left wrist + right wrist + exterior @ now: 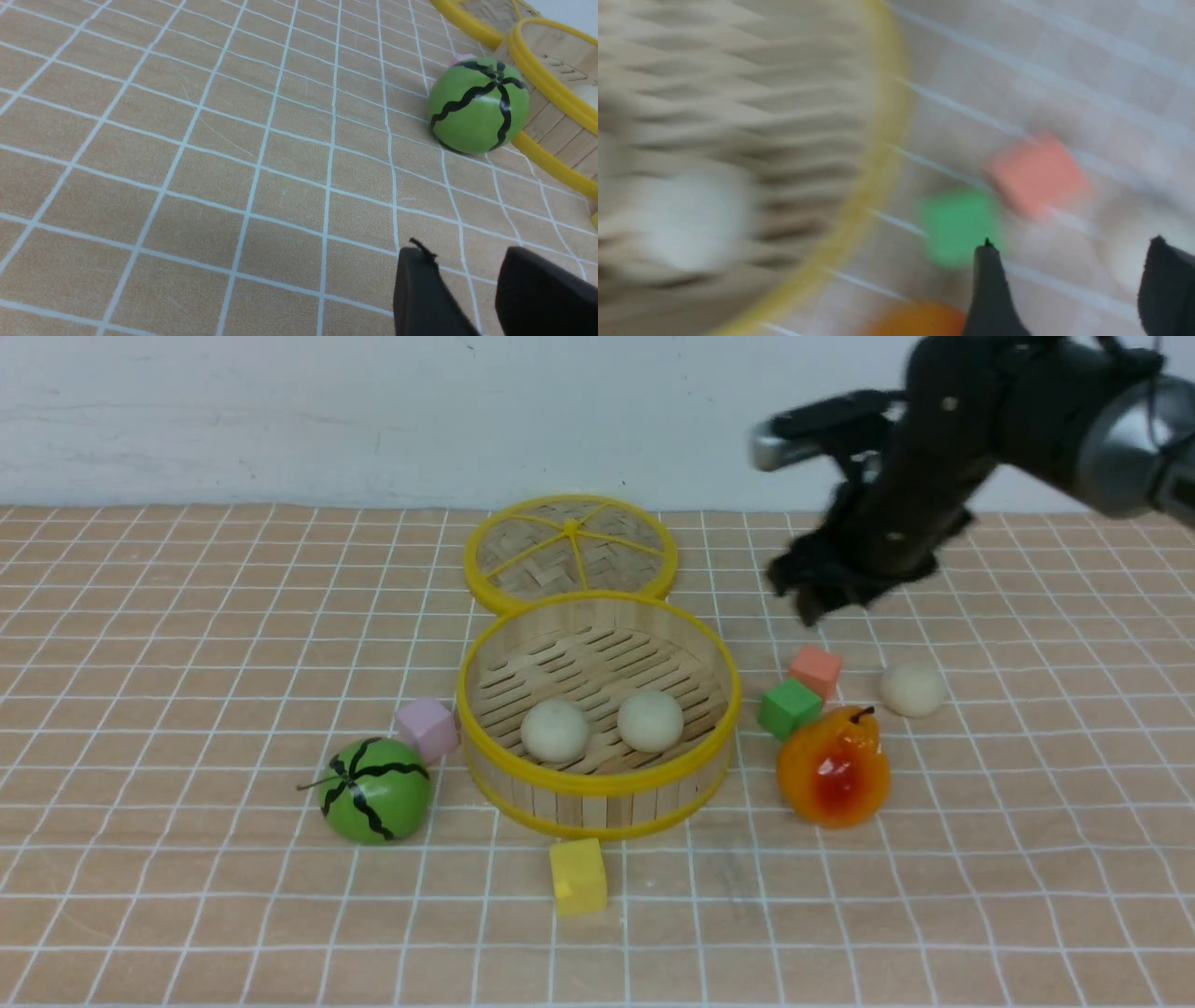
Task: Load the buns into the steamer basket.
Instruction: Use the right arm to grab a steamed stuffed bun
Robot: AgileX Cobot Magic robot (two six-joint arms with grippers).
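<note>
While two buns (555, 730) already sit side by side in the steamer basket (597, 782), the third bun (913, 689) lies on the table (1027, 784) to its right, just past the pear (833, 767) and the orange cube (816, 670). You should come straight down over it and close softly round its middle, since a smooth ball slips easily. Your right gripper (1071, 245) hangs empty with its jaws spread, above the table far of the cube and left of that bun, the arm sloping down from the far right.
</note>
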